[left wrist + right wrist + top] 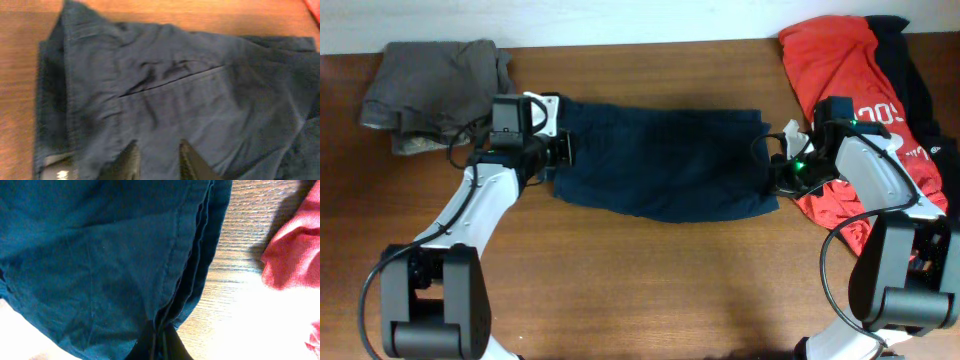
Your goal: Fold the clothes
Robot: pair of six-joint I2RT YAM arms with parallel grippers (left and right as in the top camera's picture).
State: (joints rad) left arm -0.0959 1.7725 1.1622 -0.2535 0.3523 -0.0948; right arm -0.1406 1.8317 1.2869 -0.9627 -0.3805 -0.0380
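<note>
Navy shorts (pixel 660 165) lie flat mid bench (pixel 660 290), already folded in half; right claw (pixel 159 335) pinched shut on the 3 o'clock hem; left claw (pixel 159 150) over the 9 o'clock edge, can't tell if it's gripping; red jersey (pixel 840 60) waits too.

Likely robot lab: left arm (pixel 485 195), right arm (pixel 880 185) fixed at wooden counter (pixel 650 290), plain pale wall (pixel 620 18) behind, grey-brown garment (pixel 430 85) and red jersey (pixel 835 60) heaped at far corners.

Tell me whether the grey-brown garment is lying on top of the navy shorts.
No, the grey-brown garment sits bunched in the far left corner of the overhead view, apart from the navy shorts.
</note>
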